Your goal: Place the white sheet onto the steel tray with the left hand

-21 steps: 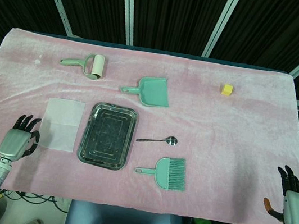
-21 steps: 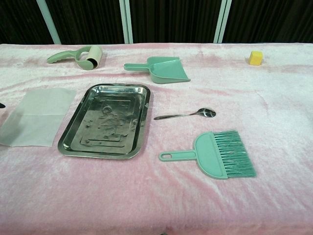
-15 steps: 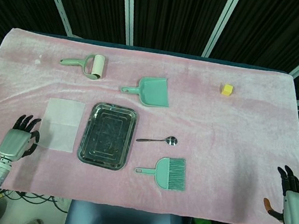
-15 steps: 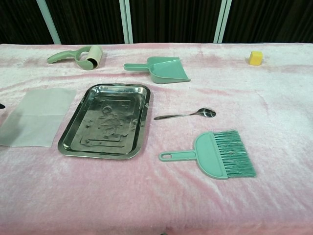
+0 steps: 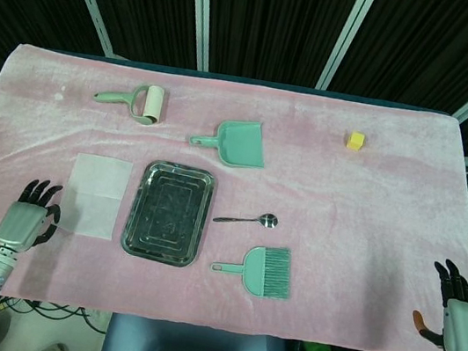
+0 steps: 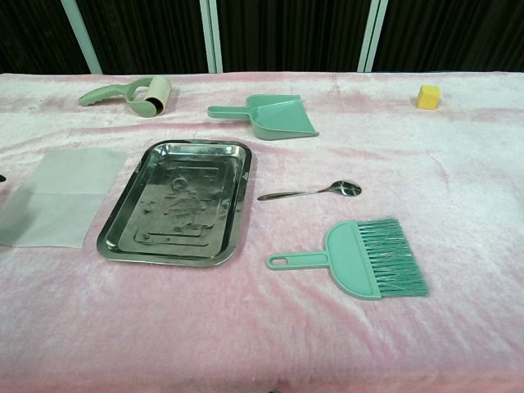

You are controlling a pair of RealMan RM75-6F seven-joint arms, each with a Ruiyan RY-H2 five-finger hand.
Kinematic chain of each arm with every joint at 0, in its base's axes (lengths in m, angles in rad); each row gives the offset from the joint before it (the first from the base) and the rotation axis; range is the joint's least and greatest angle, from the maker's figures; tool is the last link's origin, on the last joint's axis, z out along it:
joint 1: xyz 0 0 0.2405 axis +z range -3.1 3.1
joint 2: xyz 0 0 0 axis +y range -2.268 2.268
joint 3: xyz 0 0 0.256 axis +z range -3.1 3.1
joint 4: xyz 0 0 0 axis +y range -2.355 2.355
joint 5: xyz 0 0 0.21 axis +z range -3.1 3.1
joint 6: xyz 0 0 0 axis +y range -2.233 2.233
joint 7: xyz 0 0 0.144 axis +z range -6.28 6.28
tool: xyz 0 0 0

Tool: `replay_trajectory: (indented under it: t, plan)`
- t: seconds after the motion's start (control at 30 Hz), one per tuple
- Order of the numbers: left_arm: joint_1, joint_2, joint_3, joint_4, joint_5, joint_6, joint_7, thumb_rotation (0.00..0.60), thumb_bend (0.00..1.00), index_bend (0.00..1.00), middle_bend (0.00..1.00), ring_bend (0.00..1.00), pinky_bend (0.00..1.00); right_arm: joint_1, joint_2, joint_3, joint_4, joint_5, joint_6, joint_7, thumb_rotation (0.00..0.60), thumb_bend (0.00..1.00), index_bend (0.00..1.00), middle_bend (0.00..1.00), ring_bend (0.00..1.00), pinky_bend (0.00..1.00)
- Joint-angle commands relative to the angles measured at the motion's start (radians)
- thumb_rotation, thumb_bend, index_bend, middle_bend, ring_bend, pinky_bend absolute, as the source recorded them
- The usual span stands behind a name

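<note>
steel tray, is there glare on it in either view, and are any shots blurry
Chest view: the steel tray shows bright reflections along its rim and mottled sheen across its floor, no washout; focus is sharp. Head view: the tray looks evenly grey with mild highlights; the picture is sharp, and the white sheet reads pale against the pink cloth.

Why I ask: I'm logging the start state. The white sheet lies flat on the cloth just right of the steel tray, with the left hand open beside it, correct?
Not quite: the white sheet lies left of the steel tray, not right, as the head view shows. The left hand is open beside it.
</note>
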Motion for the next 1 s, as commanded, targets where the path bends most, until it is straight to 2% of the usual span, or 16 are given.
replay_trajectory:
  t: [0.03, 0.23, 0.37, 0.5, 0.57, 0.7, 1.0]
  plan:
    - [0.000, -0.001, -0.002, 0.001, 0.000, 0.003, -0.005, 0.600, 0.45, 0.61, 0.13, 0.00, 0.00, 0.000, 0.000, 0.001, 0.000, 0.001, 0.000, 0.001, 0.600, 0.24, 0.00, 0.01, 0.09, 0.15]
    - [-0.001, 0.017, -0.011, -0.018, 0.002, 0.025, -0.040, 0.600, 0.45, 0.61, 0.13, 0.00, 0.00, 0.000, 0.002, -0.001, 0.001, -0.004, 0.001, 0.005, 0.600, 0.24, 0.00, 0.01, 0.09, 0.15]
    - [-0.031, 0.060, -0.048, -0.074, -0.011, 0.024, -0.083, 0.600, 0.45, 0.62, 0.13, 0.00, 0.00, 0.000, 0.003, -0.002, 0.001, 0.000, -0.003, 0.003, 0.600, 0.24, 0.00, 0.01, 0.09, 0.15]
    - [-0.115, 0.122, -0.126, -0.149, -0.041, -0.023, -0.083, 0.600, 0.45, 0.62, 0.13, 0.00, 0.00, 0.002, 0.003, -0.003, 0.001, 0.000, -0.006, -0.003, 0.600, 0.24, 0.00, 0.01, 0.09, 0.15]
    - [-0.181, 0.152, -0.182, -0.198, -0.061, -0.063, -0.068, 0.600, 0.45, 0.62, 0.13, 0.00, 0.00, 0.002, 0.002, -0.003, -0.001, 0.002, -0.007, -0.007, 0.600, 0.24, 0.00, 0.01, 0.09, 0.15]
    - [-0.270, 0.197, -0.246, -0.295, -0.085, -0.122, -0.031, 0.600, 0.45, 0.62, 0.13, 0.00, 0.00, 0.002, 0.001, -0.002, -0.002, 0.008, -0.007, -0.013, 0.600, 0.24, 0.00, 0.01, 0.09, 0.15]
    - [-0.387, 0.223, -0.360, -0.446, -0.126, -0.100, 0.117, 0.600, 0.45, 0.62, 0.14, 0.00, 0.00, 0.003, 0.000, -0.004, -0.005, 0.013, -0.013, -0.019, 0.600, 0.24, 0.00, 0.01, 0.09, 0.15]
